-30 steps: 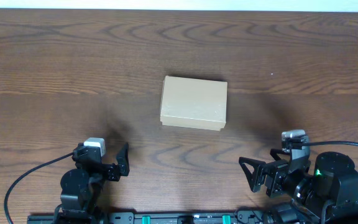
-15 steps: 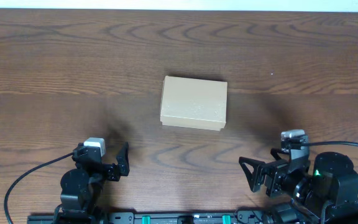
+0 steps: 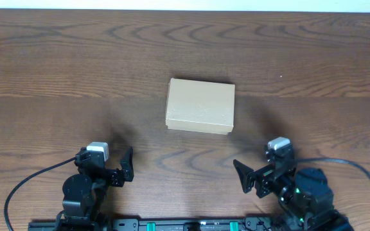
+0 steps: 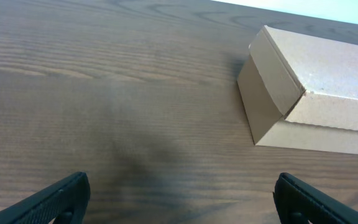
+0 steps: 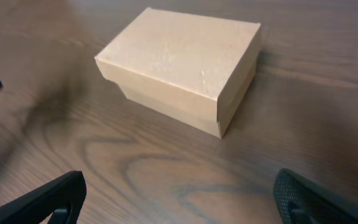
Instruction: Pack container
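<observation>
The wooden table (image 3: 56, 64) fills every view. Near its middle sits the container (image 3: 200, 106), a plain tan box with its lid down, square to the table edge and touching nothing. It lies ahead of both arms, roughly between them, and apart from each.

The left gripper (image 4: 182, 186) hangs low at the near edge with its fingers spread wide and nothing between them. The right gripper (image 5: 180, 183) is the same – splayed and empty, looking at the box's corner.

The likely trouble is the lid: a light cardboard box on smooth wood (nothing braces it) would probably slide or tip if one finger pries upward alone – and a hard pinch could crush a wall. No items to pack are in view.
</observation>
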